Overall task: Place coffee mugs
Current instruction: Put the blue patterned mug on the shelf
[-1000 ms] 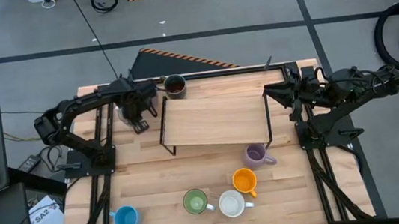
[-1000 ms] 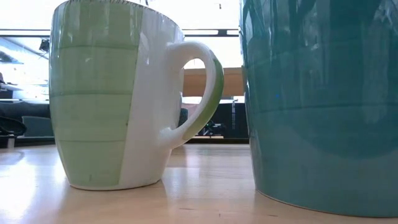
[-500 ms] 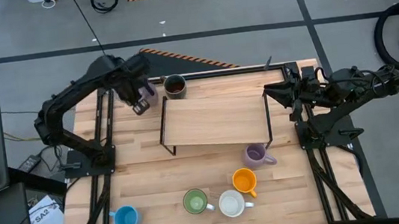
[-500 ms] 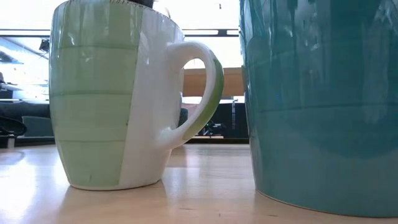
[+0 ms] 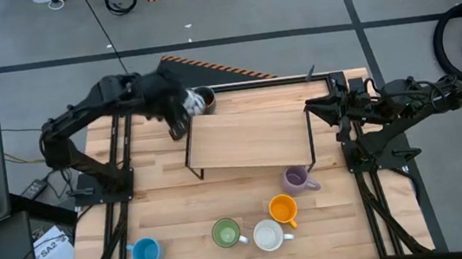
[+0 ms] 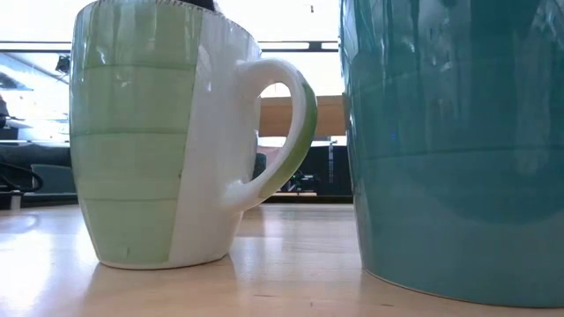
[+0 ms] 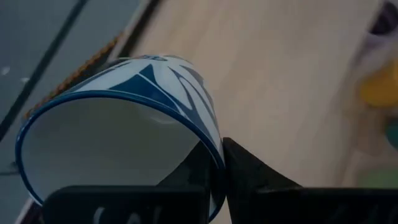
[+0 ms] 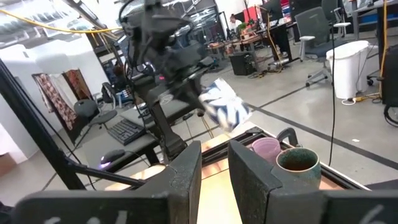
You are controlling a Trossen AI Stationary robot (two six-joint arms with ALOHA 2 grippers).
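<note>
My left gripper (image 5: 182, 114) is shut on the white mug with the blue pattern (image 5: 194, 105), held in the air over the far left corner of the wooden shelf (image 5: 249, 139); the right wrist view shows that mug (image 8: 225, 107) tilted. Beneath it stand the dark brown mug (image 8: 297, 163) and a lavender mug (image 8: 267, 149). On the near table stand the blue (image 5: 146, 252), green (image 5: 225, 233), white (image 5: 267, 235), orange (image 5: 283, 210) and second lavender (image 5: 296, 179) mugs. My right gripper (image 5: 311, 105) waits at the shelf's right end, fingers a narrow gap apart (image 8: 214, 163). My left gripper pinches the patterned mug's wall at its blue rim (image 7: 211, 152), one finger (image 7: 189, 174) inside the mug and the other (image 7: 255, 177) outside. The mug is lifted clear and tilted, its mouth turned toward the wrist.
The shelf stands on thin black legs across the table's far middle. In the low view the green mug (image 6: 176, 132) and the blue mug (image 6: 458, 141) fill the picture. Bare wood lies between the shelf and the near row of mugs.
My left gripper has risen from the table left of the shelf with the patterned mug and swung right, toward the dark brown mug and the shelf's far left corner. The mug is lifted clear and has tilted.
</note>
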